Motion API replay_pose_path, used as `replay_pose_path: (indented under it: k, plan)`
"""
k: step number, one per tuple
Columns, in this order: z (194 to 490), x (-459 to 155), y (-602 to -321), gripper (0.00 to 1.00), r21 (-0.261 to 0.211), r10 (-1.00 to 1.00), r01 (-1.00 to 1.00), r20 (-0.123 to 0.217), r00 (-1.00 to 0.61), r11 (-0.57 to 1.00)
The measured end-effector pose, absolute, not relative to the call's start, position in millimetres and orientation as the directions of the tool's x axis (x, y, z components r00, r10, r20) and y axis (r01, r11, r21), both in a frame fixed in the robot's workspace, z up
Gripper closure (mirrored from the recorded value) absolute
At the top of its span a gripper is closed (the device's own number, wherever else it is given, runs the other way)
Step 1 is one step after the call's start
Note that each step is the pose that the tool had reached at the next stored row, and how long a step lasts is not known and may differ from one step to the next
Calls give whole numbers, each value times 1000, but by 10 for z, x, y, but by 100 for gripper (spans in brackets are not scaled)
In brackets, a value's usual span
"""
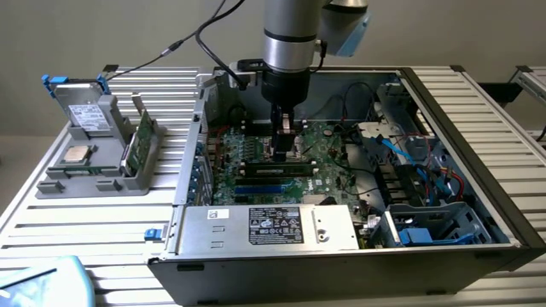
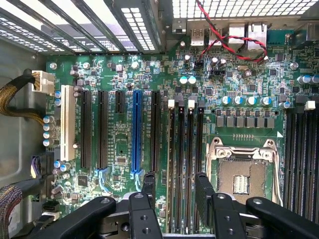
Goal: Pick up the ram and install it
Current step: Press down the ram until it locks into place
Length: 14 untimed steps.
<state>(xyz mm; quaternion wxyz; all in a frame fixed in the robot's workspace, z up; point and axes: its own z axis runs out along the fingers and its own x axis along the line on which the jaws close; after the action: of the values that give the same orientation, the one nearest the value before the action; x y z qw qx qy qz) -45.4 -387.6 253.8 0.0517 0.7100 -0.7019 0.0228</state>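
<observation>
One computer case [image 1: 477, 128] is lying open, holding one motherboard [image 2: 119, 144], one blue slot [image 2: 135, 132], one white slot [image 2: 67, 129], one processor socket [image 2: 244, 174] and, at six o'clock, one power supply [image 1: 273, 225].

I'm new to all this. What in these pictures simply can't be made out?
- Exterior view: whether the ram under the end effector is fully clicked into its slot. It is too small to tell.
- Exterior view: the print on the silver box's label, which is too small to read.
- Wrist view: the near ends of the memory slots, which are hidden behind the open end effector's fingers and cut off by the picture's edge.
</observation>
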Motion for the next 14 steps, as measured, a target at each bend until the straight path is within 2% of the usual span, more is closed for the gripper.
replay_pose_path:
  k: [7,10,11,13,14]
  plan:
    - [2542,-453,-3876,56,42,-994,-999,105,14,-9]
    - [2541,-453,-3876,76,41,-994,-999,105,14,-9]
    - [2542,-453,-3876,76,42,-994,-999,105,14,-9]
    - [2543,-453,-3879,87,42,-994,-999,105,14,-9]
    - [2543,-446,-3886,87,42,-994,-999,105,14,-9]
